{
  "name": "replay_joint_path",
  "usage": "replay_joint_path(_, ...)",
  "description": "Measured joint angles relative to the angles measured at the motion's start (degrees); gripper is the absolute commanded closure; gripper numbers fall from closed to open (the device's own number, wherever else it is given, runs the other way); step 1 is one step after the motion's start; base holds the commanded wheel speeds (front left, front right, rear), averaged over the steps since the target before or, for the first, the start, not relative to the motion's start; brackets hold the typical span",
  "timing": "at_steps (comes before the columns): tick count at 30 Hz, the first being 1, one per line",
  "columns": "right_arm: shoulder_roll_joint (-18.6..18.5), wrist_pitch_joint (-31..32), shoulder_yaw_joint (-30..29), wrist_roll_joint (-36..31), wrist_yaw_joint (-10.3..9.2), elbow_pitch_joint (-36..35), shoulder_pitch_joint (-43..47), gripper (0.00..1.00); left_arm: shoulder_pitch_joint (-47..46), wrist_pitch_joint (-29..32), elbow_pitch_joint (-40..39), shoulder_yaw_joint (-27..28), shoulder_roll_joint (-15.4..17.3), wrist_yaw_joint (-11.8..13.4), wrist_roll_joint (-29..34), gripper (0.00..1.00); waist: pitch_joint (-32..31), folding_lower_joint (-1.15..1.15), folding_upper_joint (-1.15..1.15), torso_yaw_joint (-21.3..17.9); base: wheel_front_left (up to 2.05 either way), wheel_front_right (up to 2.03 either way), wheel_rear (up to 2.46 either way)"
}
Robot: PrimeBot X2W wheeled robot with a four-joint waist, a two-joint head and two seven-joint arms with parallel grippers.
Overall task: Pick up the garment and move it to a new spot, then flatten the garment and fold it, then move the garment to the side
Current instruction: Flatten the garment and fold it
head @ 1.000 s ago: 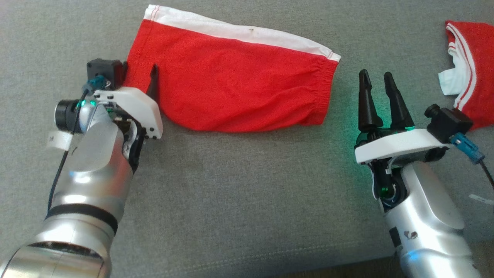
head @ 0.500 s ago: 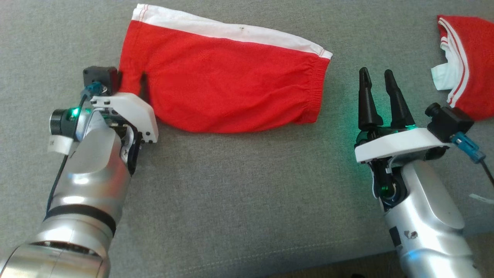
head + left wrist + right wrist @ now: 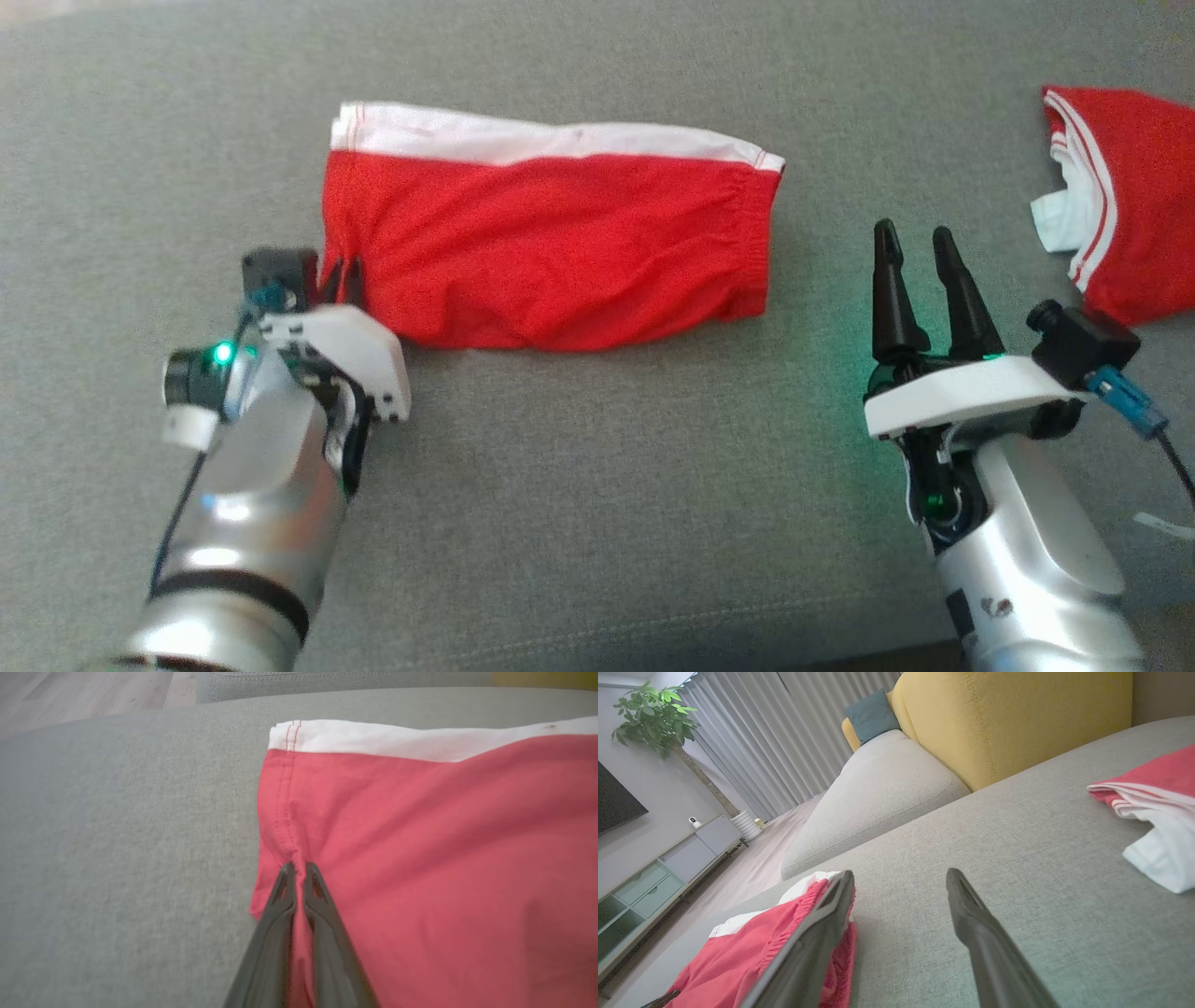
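The garment (image 3: 551, 252) lies flat on the grey sofa cushion (image 3: 607, 485), with its white band along the far edge and its elastic waist toward the right. The left gripper (image 3: 341, 275) is closed on the hem at the near left corner. In the left wrist view, a pinch of red cloth sits between the fingertips (image 3: 282, 891). The right gripper (image 3: 915, 247) hovers spread wide and empty, near the waist end. A second red garment (image 3: 1120, 215) lies folded farther right.

Judged step: the grasp is made, for a fold or a move. Next move: open the left gripper and let go of the corner.
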Motion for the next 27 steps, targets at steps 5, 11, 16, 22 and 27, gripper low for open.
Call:
replay_joint_path(5,0.0,0.0,0.0,0.0,0.0,0.5,1.4,0.0,6.0,0.0,-4.8,0.5,-0.1,1.9,-0.5,1.0,-2.2,0.0,0.0,1.4,0.0,0.0,0.0)
replay_joint_path(11,0.0,0.0,1.1,0.0,0.0,1.5,2.4,0.0,10.9,0.0,-12.3,1.9,0.0,4.6,-0.3,0.0,-2.9,0.0,0.0,2.8,0.0,0.0,0.0)
replay_joint_path(16,0.0,0.0,3.1,0.0,0.0,1.9,2.5,0.0,13.4,0.1,-17.6,2.2,0.0,5.4,0.7,0.0,-2.5,0.0,0.0,3.9,0.0,0.0,0.0)
replay_joint_path(22,0.1,0.0,5.3,-0.1,0.0,1.2,2.3,0.0,18.1,0.1,-23.7,2.0,-0.4,5.4,2.1,0.0,-2.2,0.0,0.0,6.1,0.0,0.0,0.0)
replay_joint_path(27,0.1,0.0,6.1,-0.5,0.0,1.3,1.2,0.0,21.3,0.1,-26.3,1.9,-0.7,5.3,2.1,0.0,-2.5,0.0,0.0,8.0,0.0,0.0,0.0)
